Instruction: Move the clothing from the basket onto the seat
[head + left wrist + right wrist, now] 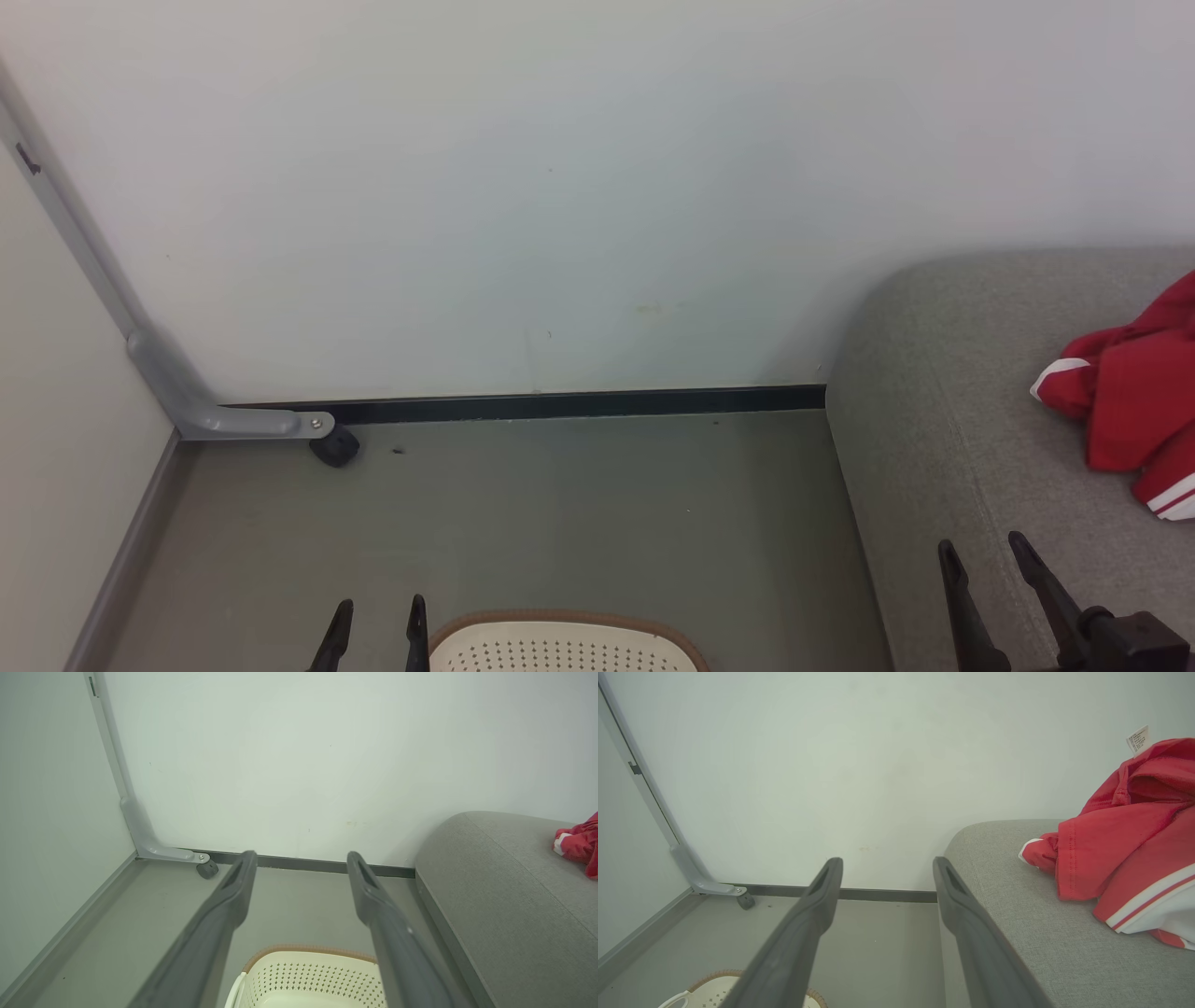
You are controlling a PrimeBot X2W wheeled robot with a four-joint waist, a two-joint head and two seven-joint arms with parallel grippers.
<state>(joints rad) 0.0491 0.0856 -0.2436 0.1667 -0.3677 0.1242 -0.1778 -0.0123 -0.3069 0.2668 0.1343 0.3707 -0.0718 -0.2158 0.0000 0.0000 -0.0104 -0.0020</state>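
Observation:
The cream-white perforated basket (560, 646) with a brown rim sits on the floor at the bottom of the head view; its inside is cut off by the frame. Red clothing (1130, 397) with white stripes lies crumpled on the grey seat (943, 439) at the right. My left gripper (378, 621) hangs open just left of the basket's rim. In the left wrist view the basket (308, 977) lies below the left gripper (301, 863). My right gripper (985, 551) is open above the seat's left part, left of the clothing (1129, 826). Nothing is between either pair of fingers (822, 891).
A white wall (560, 187) with a dark baseboard closes the far side. A grey metal bracket with a black caster (334, 446) stands in the left corner beside a pale panel. Grey floor (560, 504) lies between basket and wall.

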